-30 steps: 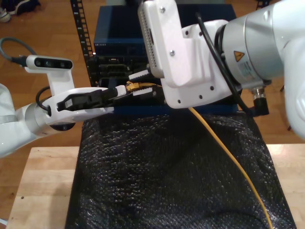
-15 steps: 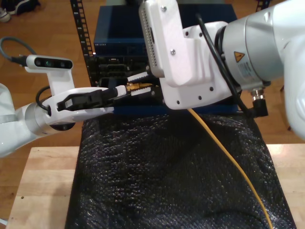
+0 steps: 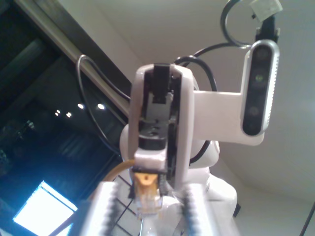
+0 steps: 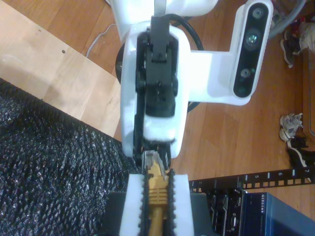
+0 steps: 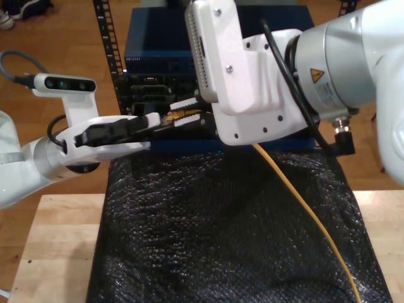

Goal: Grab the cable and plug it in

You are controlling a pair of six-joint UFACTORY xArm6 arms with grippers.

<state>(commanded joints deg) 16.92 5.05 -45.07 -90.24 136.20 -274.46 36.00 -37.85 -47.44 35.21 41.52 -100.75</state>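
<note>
The yellow cable [image 5: 303,208] runs up over the black mat into my second gripper [image 5: 183,112], the big arm at the exterior view's right. That gripper [image 4: 156,179] is shut on the cable's yellow boot [image 4: 157,194], just behind the clear plug [image 3: 147,199]. My first gripper [image 5: 159,118] reaches in from the exterior view's left and meets the plug tip. In the first wrist view its blurred ridged fingers [image 3: 106,209] stand on either side of the plug with a little gap, so it is open. Both grippers hover in front of the rack's ports.
A blue and black network rack [image 5: 151,57] stands behind the grippers, with a perforated rail [image 5: 107,38] beside it. A black bubble-wrap mat [image 5: 221,233] covers the wooden table [image 5: 57,240]. Shoes [image 4: 290,130] lie on the floor.
The first gripper's tip looks narrower and sits closer on the plug. The plug has shifted slightly toward the exterior view's left. The second arm has barely moved.
</note>
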